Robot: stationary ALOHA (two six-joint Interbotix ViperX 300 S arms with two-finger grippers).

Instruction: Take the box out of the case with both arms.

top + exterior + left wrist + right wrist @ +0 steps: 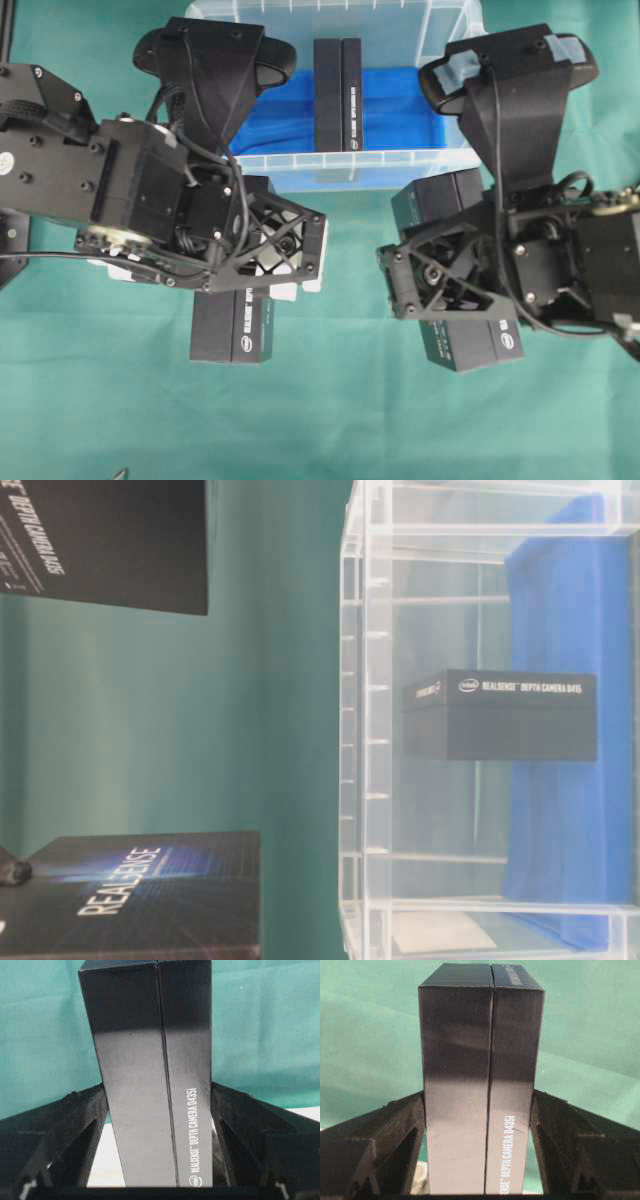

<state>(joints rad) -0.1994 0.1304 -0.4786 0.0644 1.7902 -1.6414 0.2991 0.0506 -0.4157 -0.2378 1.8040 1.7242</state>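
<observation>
Each of your arms already clamps a black box between its jaws outside the case (300,170); one more box (338,95) stands inside on the blue sheet (400,110). Stiff, smooth cardboard, likely light: grip its broad flat sides.

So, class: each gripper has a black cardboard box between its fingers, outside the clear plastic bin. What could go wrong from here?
1. The left gripper clamps the left black cardboard box around its middle; the box could pivot or slip. The same goes for the right gripper and the right black cardboard box.
2. A third black box lies in the clear plastic bin; reaching for it might knock the rim.
</observation>
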